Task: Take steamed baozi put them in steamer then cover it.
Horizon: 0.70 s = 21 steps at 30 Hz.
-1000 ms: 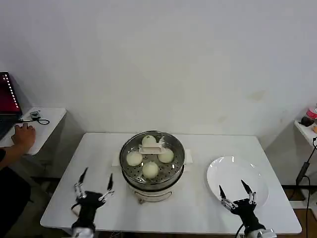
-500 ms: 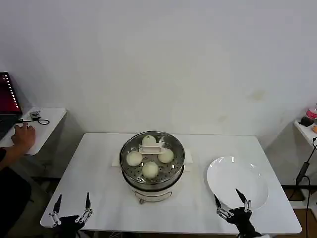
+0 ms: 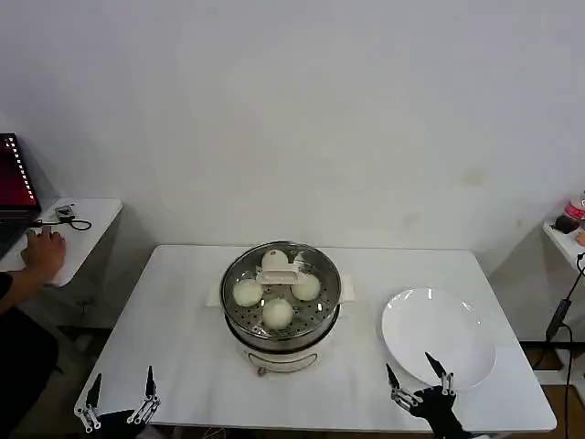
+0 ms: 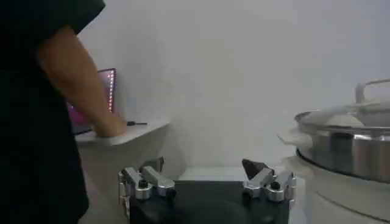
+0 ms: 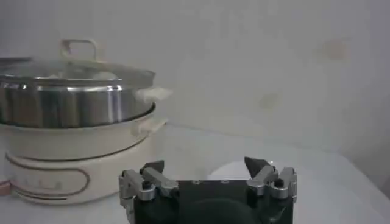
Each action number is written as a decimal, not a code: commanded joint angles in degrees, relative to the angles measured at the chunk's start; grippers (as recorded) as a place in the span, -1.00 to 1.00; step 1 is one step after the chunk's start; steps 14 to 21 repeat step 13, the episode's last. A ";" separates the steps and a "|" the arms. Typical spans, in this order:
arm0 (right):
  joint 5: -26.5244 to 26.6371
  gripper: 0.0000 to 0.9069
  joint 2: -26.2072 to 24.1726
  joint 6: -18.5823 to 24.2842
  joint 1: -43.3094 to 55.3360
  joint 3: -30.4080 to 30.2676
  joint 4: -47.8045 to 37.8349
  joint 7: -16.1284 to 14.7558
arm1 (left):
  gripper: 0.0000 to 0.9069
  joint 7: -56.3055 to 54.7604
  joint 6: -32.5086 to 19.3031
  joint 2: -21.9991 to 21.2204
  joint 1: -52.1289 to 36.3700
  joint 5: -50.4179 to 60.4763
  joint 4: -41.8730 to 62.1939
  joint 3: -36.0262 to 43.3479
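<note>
So the round shiny stainless-steel steamer [image 3: 281,306] sits near the middle of the white rectangular table [image 3: 183,320], a bit toward the back edge, on a cream-coloured base with a clear glass lid [image 3: 281,274] resting on top, its white handle at the centre. Under that lid you can see four smooth off-white steamed baozi [image 3: 277,312] on the perforated tray, spread around it: one toward the back, one left, one right, one toward the front. The flat white round plate [image 3: 439,337] is near the table's front right corner, bare, well apart from the steamer. Both arms are raised at the front edge of the table. The left gripper [image 3: 119,402] hangs just off the front left corner, fingers pointing forward and spread wide with nothing between them; the left wrist view has its two metal fingertips [image 4: 146,182] far apart with the steamer's steel wall [image 4: 353,152] off to one side. The right gripper [image 3: 419,384] is at the front edge just beside the plate's near rim, fingers forward and splayed wide too, holding nothing; from the right wrist camera its fingertips [image 5: 271,178] stand well apart and the steamer on its cream base [image 5: 73,103] is out ahead, lid on. Neither gripper touches anything.
</note>
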 commanded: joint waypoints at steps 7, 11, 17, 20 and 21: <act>0.25 1.00 -0.24 -4.72 -0.84 -1.11 1.18 2.47 | 1.00 -0.10 0.88 -0.18 0.39 -0.59 -1.09 0.11; 0.29 1.00 -0.08 -4.66 -0.84 -1.13 1.33 2.47 | 1.00 0.05 0.98 -0.18 0.53 -0.38 -0.96 0.41; 0.23 1.00 0.01 -4.64 -0.85 -1.10 1.21 2.35 | 1.00 0.19 1.00 -0.15 0.64 -0.26 -0.85 0.34; 0.23 1.00 0.01 -4.64 -0.85 -1.10 1.21 2.35 | 1.00 0.19 1.00 -0.15 0.64 -0.26 -0.85 0.34; 0.23 1.00 0.01 -4.64 -0.85 -1.10 1.21 2.35 | 1.00 0.19 1.00 -0.15 0.64 -0.26 -0.85 0.34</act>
